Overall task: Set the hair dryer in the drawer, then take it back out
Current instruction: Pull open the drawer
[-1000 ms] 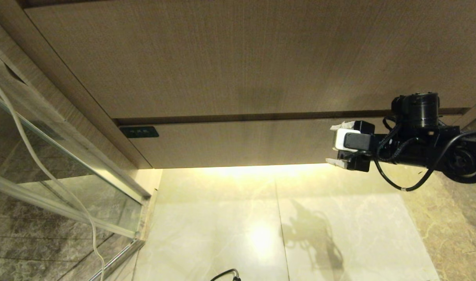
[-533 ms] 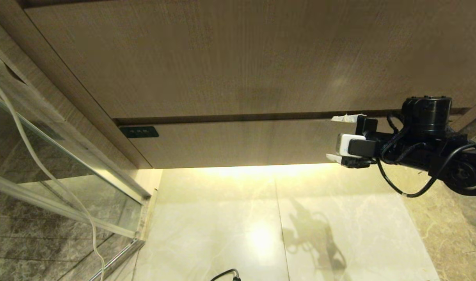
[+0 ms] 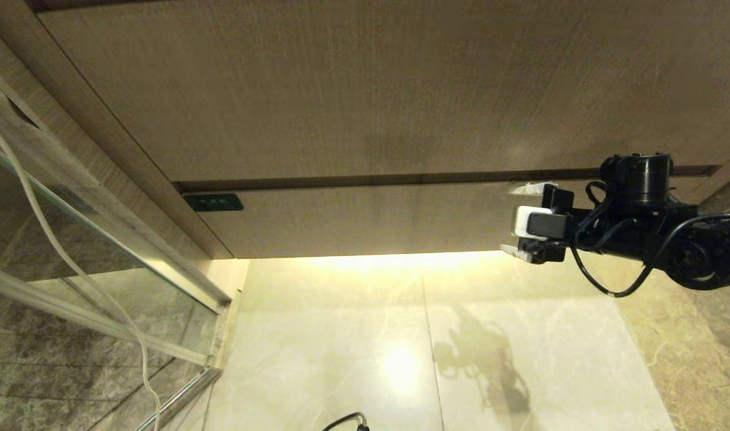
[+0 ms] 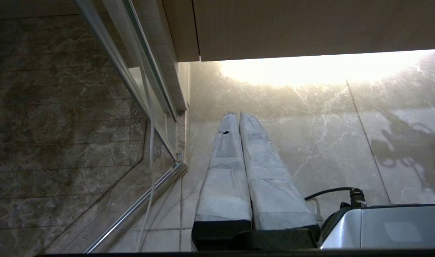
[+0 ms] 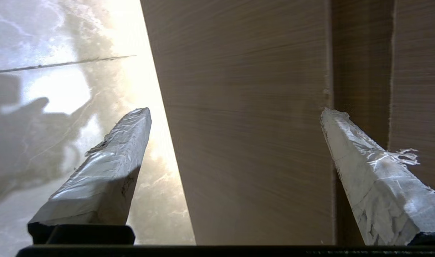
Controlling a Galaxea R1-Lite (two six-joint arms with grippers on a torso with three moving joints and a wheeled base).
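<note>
the drawer (image 3: 365,218) is a wide, shallow, light wood-grain front, flat and handleless, pushed in flush below a taller wood-grain panel (image 3: 365,90); a thin dark gap separates the two. a small dark label (image 3: 213,202) sits at its far end from the right gripper. the hair dryer is in no view.

far to the gripper's left stand a glass shower partition (image 3: 96,239) on a metal rail, a thin white cord (image 3: 48,239) hanging before it, and dark stone tiling. below the gripper lies pale marble floor (image 3: 341,347), lit by a glow from under the cabinet.

the right gripper (image 3: 523,220) is at the drawer's right end, fingers wide apart, one at the top gap, one at the lower edge, holding nothing.

the right wrist view and the head view both show the taped fingers (image 5: 107,171) straddling the drawer front (image 5: 246,142). the left wrist view alone shows the left gripper (image 4: 237,117), fingers pressed together, hanging over the floor near the rail.
</note>
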